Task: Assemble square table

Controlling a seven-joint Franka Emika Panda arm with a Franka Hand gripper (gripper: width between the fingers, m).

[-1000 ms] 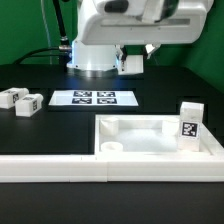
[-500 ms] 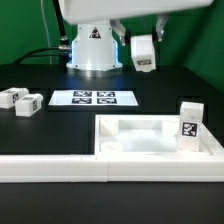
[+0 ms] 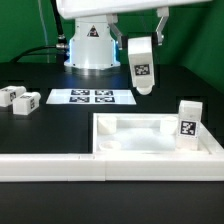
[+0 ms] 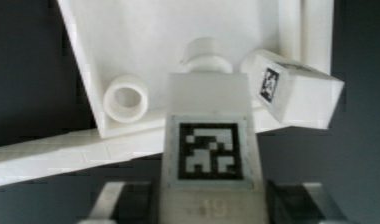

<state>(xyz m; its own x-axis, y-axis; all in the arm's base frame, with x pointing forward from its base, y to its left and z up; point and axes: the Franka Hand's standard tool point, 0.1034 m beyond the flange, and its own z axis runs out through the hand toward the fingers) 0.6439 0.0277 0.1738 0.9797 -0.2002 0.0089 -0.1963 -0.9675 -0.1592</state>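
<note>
My gripper (image 3: pixel 141 38) is shut on a short chunky white leg (image 3: pixel 141 65) with a black-white tag and holds it upright in the air, behind and above the white square table top (image 3: pixel 130 127). A second tagged leg (image 3: pixel 188 122) stands in the top's corner at the exterior view's right. Two more legs (image 3: pixel 10 97) (image 3: pixel 28 102) lie on the table at the left. In the wrist view the held leg (image 4: pixel 208 120) sits between my fingers (image 4: pixel 125 200), over the top (image 4: pixel 169 40) with its round socket (image 4: pixel 130 97) and near the standing leg (image 4: pixel 297 90).
The marker board (image 3: pixel 93 97) lies flat behind the top. A long white fence bar (image 3: pixel 60 166) runs along the front, against the top's near edge; it also shows in the wrist view (image 4: pixel 54 158). The robot base (image 3: pixel 92 45) stands at the back.
My gripper has come down and forward with the leg. The leg now hangs lower, upright, with its tag facing the exterior camera. The other parts have not moved.
</note>
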